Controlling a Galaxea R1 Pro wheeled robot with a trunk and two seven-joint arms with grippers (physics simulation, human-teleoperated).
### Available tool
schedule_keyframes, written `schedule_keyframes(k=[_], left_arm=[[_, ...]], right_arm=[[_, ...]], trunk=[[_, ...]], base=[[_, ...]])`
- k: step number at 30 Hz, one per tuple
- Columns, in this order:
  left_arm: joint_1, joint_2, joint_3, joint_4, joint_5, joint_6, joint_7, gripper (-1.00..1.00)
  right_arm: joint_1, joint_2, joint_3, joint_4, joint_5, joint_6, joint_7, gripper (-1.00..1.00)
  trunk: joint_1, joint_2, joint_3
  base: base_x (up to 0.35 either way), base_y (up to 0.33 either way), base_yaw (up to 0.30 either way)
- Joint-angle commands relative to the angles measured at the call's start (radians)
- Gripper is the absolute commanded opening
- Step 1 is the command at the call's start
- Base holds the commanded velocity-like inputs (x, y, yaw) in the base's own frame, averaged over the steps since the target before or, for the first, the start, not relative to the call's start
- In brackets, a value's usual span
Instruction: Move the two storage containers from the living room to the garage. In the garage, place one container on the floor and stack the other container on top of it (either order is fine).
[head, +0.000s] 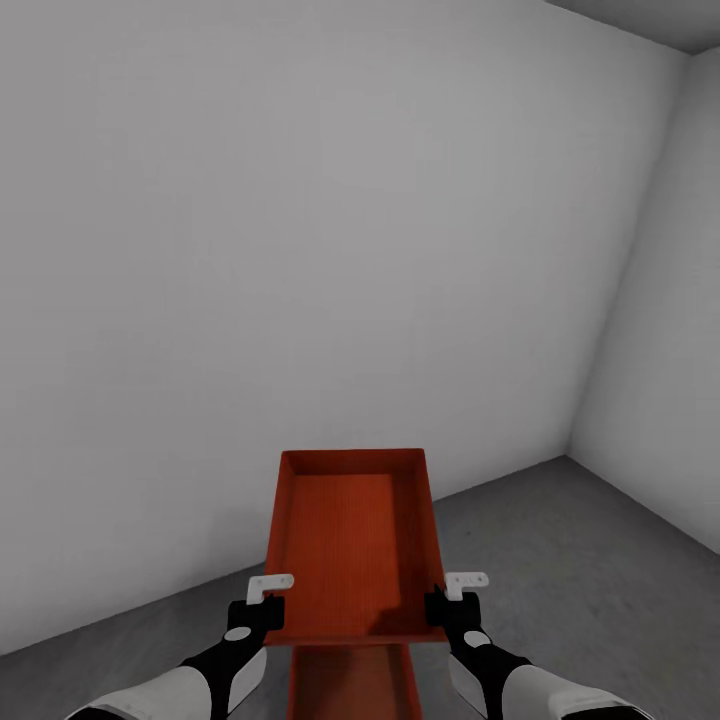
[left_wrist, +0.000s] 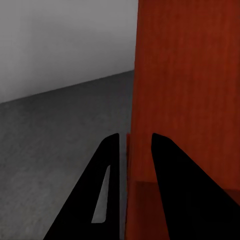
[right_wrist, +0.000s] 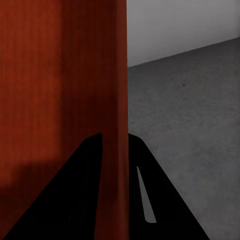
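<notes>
1. Nearest the head camera, both white-and-black forearms reach forward from the lower corners, and just between and below them shows part of a lower storage container (head: 352, 685), orange-red, open side up.
2. The left gripper (head: 262, 612) is clamped on the near left corner of the upper storage container (head: 350, 545). In the left wrist view its two black fingers (left_wrist: 107, 190) straddle the thin orange-red wall (left_wrist: 131, 190), one finger outside and one inside the bin.
3. The right gripper (head: 450, 608) is clamped on the near right corner of the same bin. In the right wrist view its fingers (right_wrist: 82, 195) pinch the wall (right_wrist: 117, 150) between them, one on each face.
4. The upper storage container stretches away from both claws, held between them, open side up and level or nearly so. Its near edge overlaps the far end of the lower bin; whether the two touch cannot be told.
5. Outward of each claw lies the floor (head: 560, 580), dark grey and rough; it also shows in the left wrist view (left_wrist: 55, 145) and the right wrist view (right_wrist: 190, 110).
6. Beyond the far end of the held bin rises a plain grey wall (head: 300, 250), meeting a second grey wall (head: 670, 350) at a corner ahead and to the right of the right claw.
</notes>
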Motion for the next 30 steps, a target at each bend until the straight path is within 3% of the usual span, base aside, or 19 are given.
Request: schedule_keyframes(k=[1, 30], left_arm=[[-0.001, 0.0, -0.003, -0.001, 0.003, -0.028, 0.011, -1.0], [-0.001, -0.002, -0.003, -0.001, 0.0, -0.029, 0.011, -1.0]], right_arm=[[-0.001, 0.024, -0.056, 0.004, -0.03, -0.006, -0.005, -1.0], [-0.001, 0.023, -0.056, 0.004, -0.03, -0.002, -0.004, -1.0]], trunk=[[0.0, -0.002, -0.002], [0.0, -0.002, -0.047]], base=[[0.0, 0.0, 0.0], [0.0, 0.0, 0.0]])
